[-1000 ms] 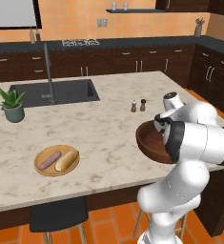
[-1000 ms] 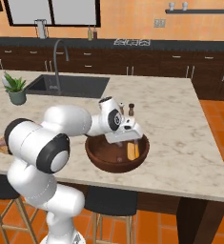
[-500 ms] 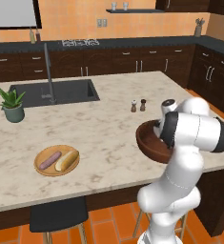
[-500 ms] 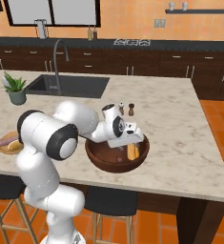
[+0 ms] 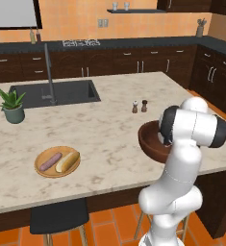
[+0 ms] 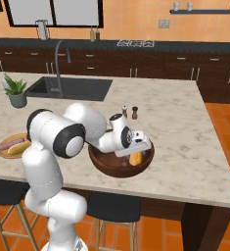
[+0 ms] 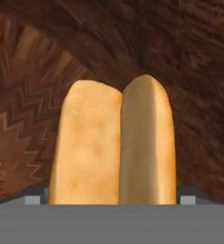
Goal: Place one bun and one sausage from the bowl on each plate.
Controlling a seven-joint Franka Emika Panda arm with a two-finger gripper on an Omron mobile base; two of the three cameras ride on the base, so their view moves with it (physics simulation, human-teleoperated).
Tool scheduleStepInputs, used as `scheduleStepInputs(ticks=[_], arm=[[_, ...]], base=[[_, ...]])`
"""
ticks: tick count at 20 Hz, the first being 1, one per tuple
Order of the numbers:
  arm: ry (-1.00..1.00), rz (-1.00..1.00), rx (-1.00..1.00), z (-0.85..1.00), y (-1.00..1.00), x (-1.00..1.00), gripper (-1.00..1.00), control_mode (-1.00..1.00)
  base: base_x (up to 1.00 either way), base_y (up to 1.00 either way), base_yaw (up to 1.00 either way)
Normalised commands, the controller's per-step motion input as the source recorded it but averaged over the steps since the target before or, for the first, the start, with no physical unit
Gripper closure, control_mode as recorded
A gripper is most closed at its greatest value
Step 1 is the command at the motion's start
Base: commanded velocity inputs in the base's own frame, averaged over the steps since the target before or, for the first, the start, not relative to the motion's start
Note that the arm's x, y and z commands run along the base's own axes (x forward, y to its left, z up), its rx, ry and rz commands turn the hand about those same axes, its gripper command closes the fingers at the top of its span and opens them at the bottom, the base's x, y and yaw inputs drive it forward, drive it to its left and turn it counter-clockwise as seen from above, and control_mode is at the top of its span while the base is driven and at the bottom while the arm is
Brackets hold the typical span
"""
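The dark reddish-brown wooden bowl (image 5: 148,144) (image 6: 104,165) stands near the counter's front right edge. My gripper (image 6: 136,152) reaches down into it, open, with a golden bun (image 6: 135,159) between its jaws. In the hand view the bun (image 7: 111,143) lies lengthwise against the bowl's grained wall (image 7: 27,95), and one fingertip (image 7: 33,199) shows on each side of it, apart from its flanks. The tan wooden plate (image 5: 42,169) (image 6: 4,153) at the front left carries a sausage (image 5: 50,161) and a bun (image 5: 68,162).
Salt and pepper shakers (image 5: 139,106) (image 6: 129,112) stand just behind the bowl. A potted plant (image 5: 12,105) (image 6: 16,92) sits beside the sink (image 5: 56,93) at the far left. Dark stools (image 5: 56,221) stand under the counter's front edge.
The hand has sunk deeper into the bowl, down over the bun, and the arm's elbow has swung round. The bowl and the plate have stayed put.
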Motion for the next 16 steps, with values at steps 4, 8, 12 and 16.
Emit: scheduleStepInputs(ticks=[4, 8, 12, 16], arm=[[-0.01, 0.03, 0.01, 0.08, 0.00, -0.12, 1.00, -1.00], [-0.09, 0.00, 0.13, 0.96, 0.09, -0.44, 1.00, -1.00], [-0.01, 0.00, 0.20, 1.00, 0.61, -0.47, 1.00, -1.00], [0.00, 0.00, 0.22, 1.00, 0.84, -0.46, 1.00, -1.00]], base=[[0.00, 0.00, 0.00], [0.00, 0.00, 0.00], [0.00, 0.00, 0.00], [0.00, 0.00, 0.00]])
